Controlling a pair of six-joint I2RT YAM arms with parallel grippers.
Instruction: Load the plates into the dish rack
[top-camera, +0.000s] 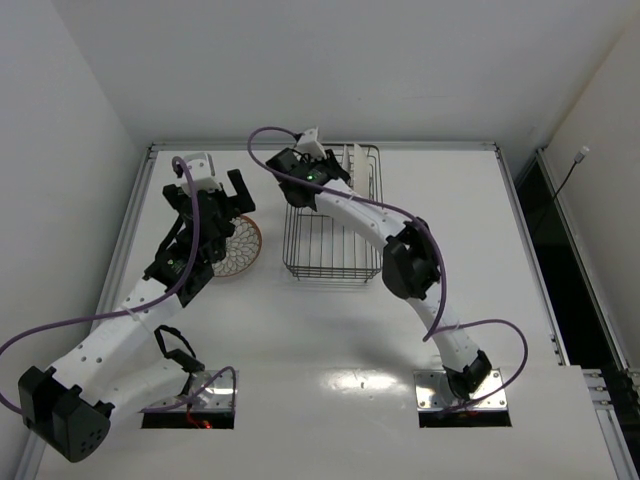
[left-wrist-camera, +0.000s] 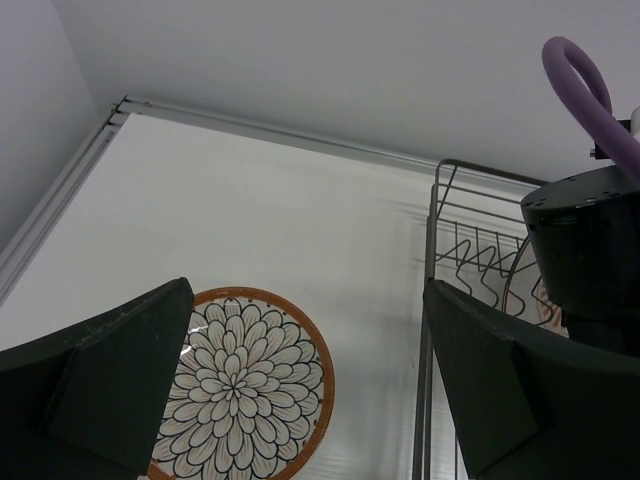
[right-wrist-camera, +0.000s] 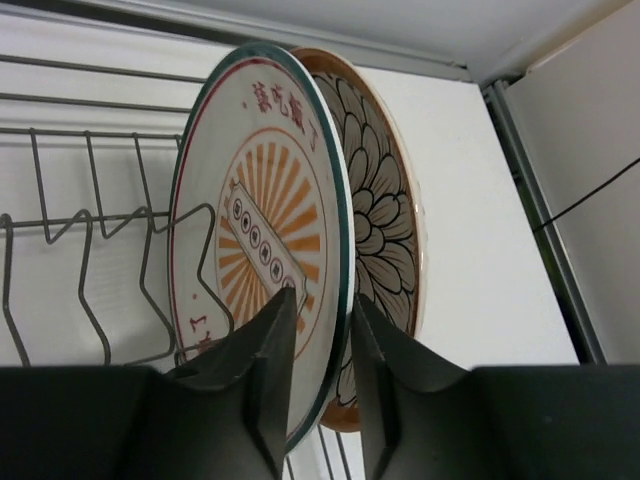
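One orange-rimmed petal plate lies flat on the table, left of the black wire dish rack. My left gripper hovers wide open above the plate's far edge, holding nothing. In the rack's far end, the white sunburst plate stands on edge between the prongs. A second orange-rimmed plate stands right behind it. My right gripper straddles the white plate's rim, with its jaws slightly parted and one finger on each side.
My right arm reaches across the rack from the near right, and its wrist shows over the rack. The table's raised back edge runs just beyond the rack. A purple cable loops above the wrist.
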